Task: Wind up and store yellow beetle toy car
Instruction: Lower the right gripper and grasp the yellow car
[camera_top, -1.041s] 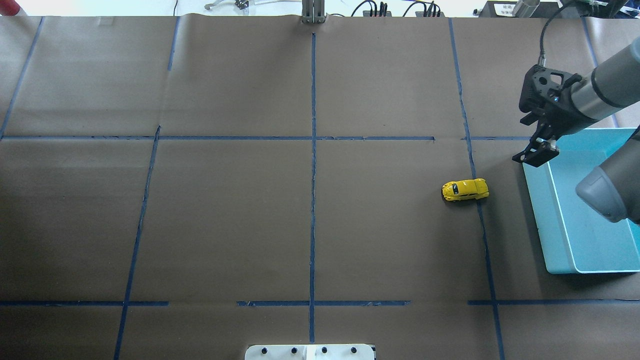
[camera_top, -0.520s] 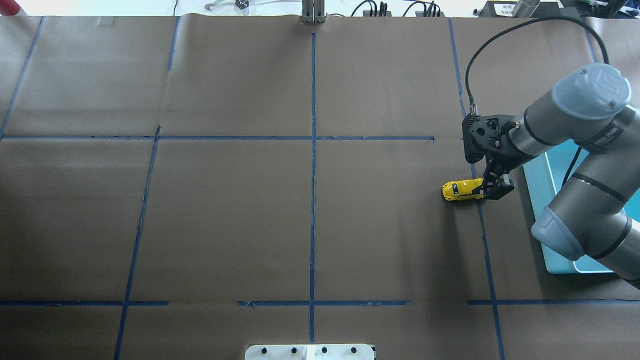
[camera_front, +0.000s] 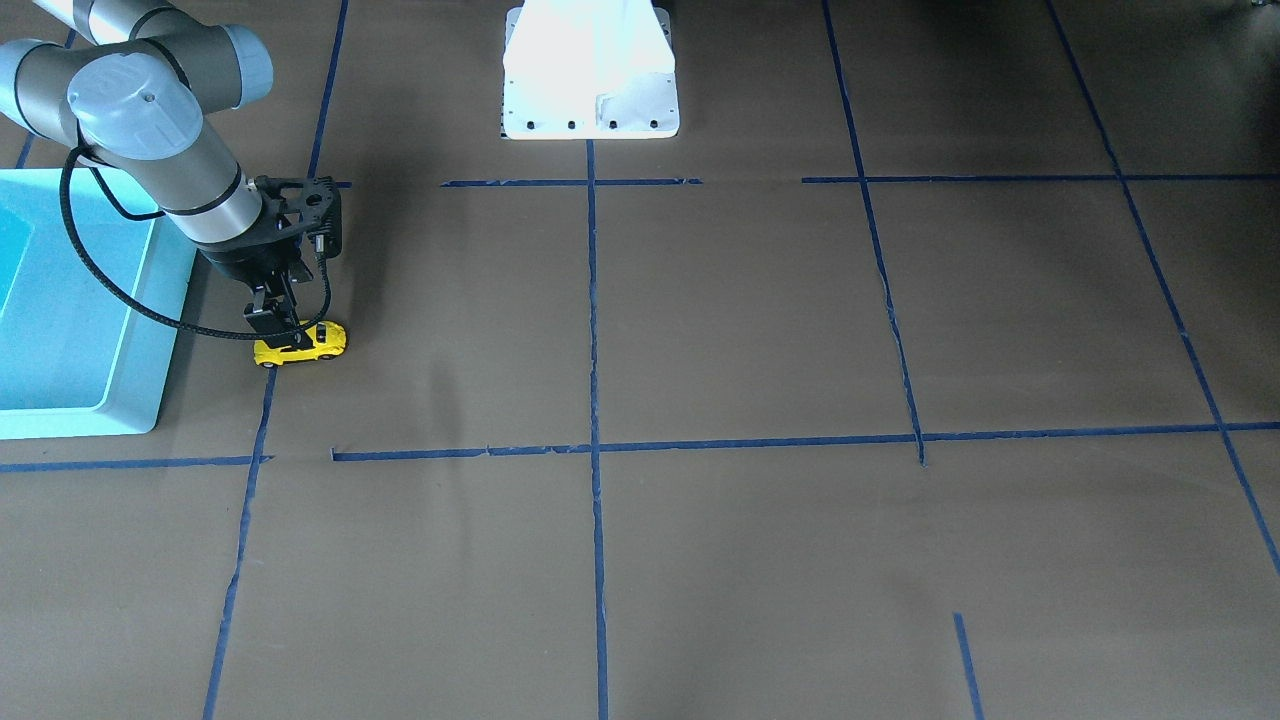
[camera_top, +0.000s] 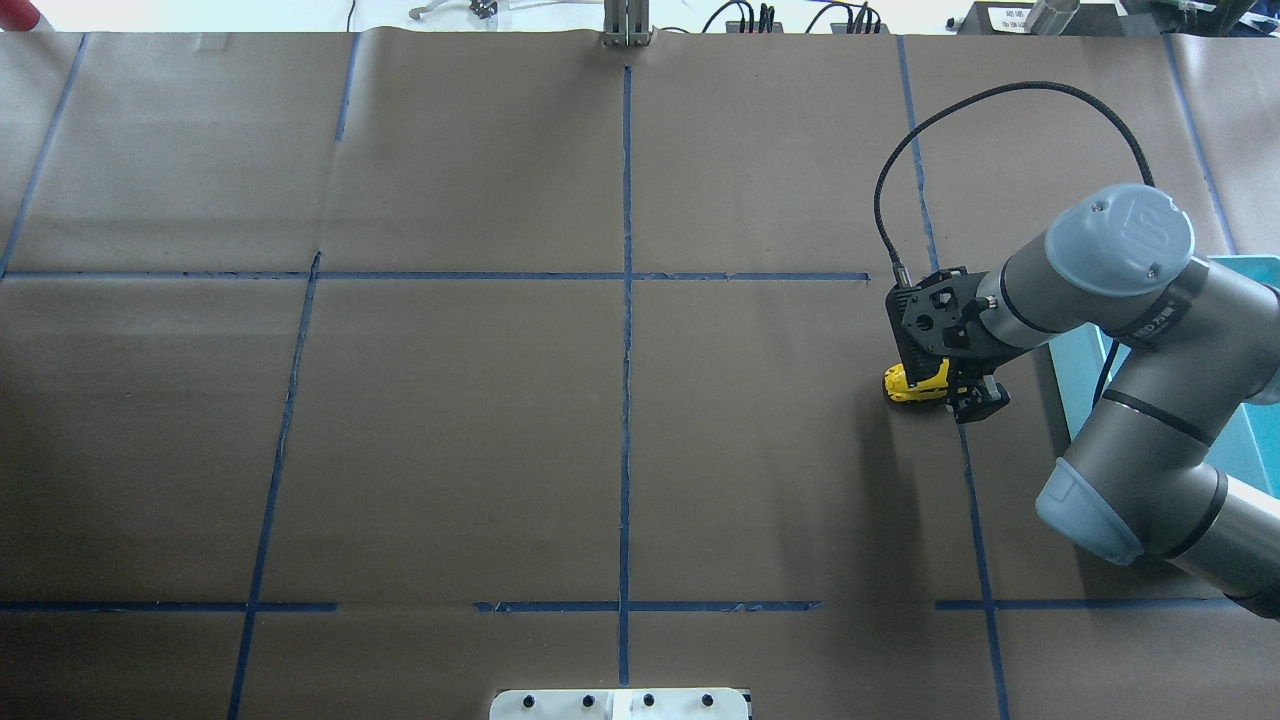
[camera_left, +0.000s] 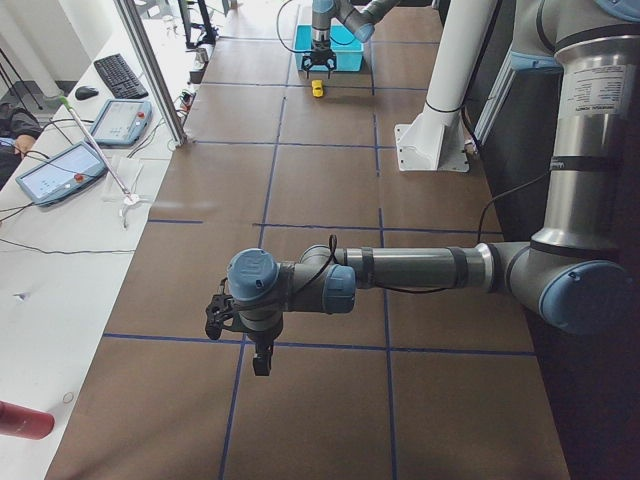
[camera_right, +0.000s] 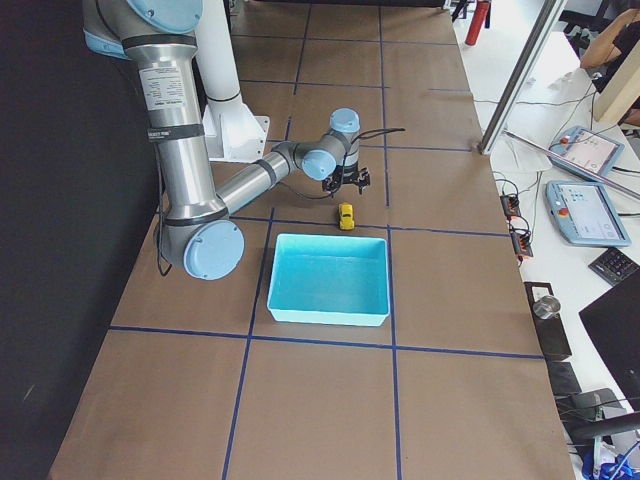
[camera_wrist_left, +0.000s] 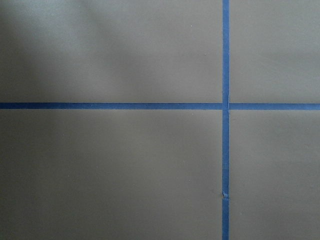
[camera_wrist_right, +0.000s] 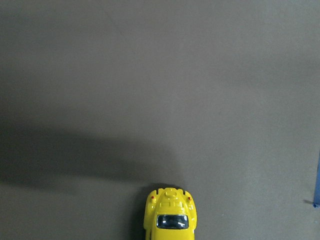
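Observation:
The yellow beetle toy car (camera_top: 903, 384) stands on its wheels on the brown table cover, just left of the light blue bin (camera_top: 1075, 352). It also shows in the front view (camera_front: 305, 346), the right side view (camera_right: 345, 215) and at the bottom edge of the right wrist view (camera_wrist_right: 170, 216). My right gripper (camera_top: 950, 385) hangs low over the car's front end with its jaws apart; one finger (camera_top: 975, 401) shows at the car's near side. My left gripper (camera_left: 256, 345) shows only in the left side view, over bare table, and I cannot tell its state.
The bin (camera_front: 60, 330) looks empty (camera_right: 330, 278). Blue tape lines (camera_top: 627, 300) cross the brown cover. The robot's white base (camera_front: 590, 70) stands at the table's near edge. The left wrist view shows only a tape crossing (camera_wrist_left: 225, 106).
My right arm has swung left from over the bin's edge to the car and come down over its front. The car has not moved.

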